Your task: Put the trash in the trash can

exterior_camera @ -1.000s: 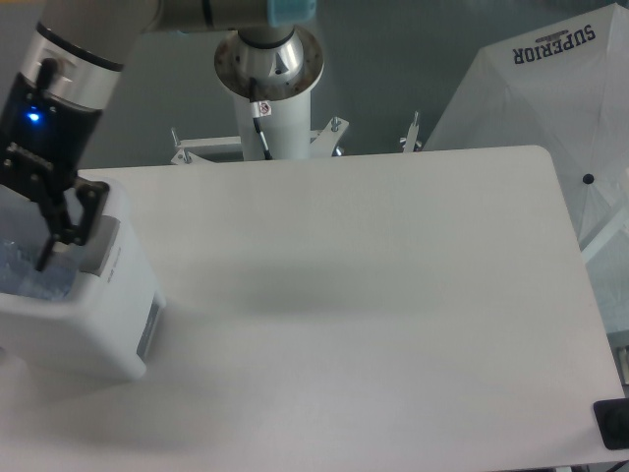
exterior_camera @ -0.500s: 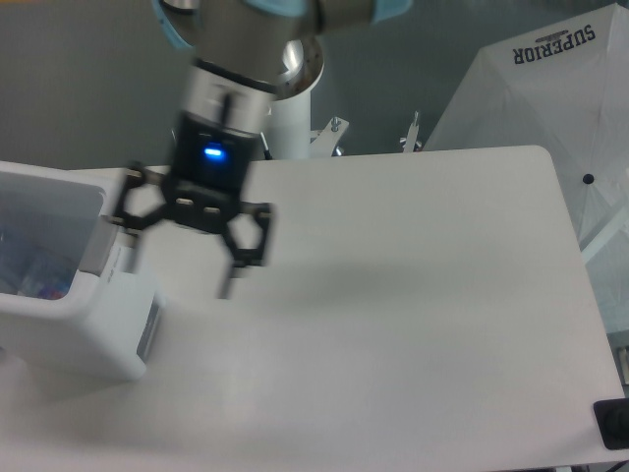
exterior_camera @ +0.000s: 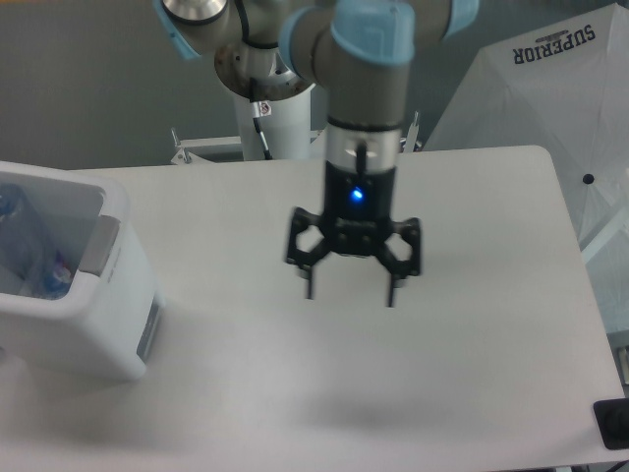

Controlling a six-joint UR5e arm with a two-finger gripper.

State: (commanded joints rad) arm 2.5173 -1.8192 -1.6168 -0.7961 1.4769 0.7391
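The pincer hangs spread and empty above the surface; well to its left, the trash can holds the blue-tinted bottle, the pouch not being discernible. A likely risk is a low sweep knocking the can. "SUPERIOR" reads on the white umbrella beyond the pincer's right.

The arm consists of grey tubular links with light blue joint caps. A silver and black wrist section carries a lit blue indicator. The gripper is black, with an open-frame linkage body and two thin dark fingers. The white base column has a polished metal flange and a small red-and-white label.
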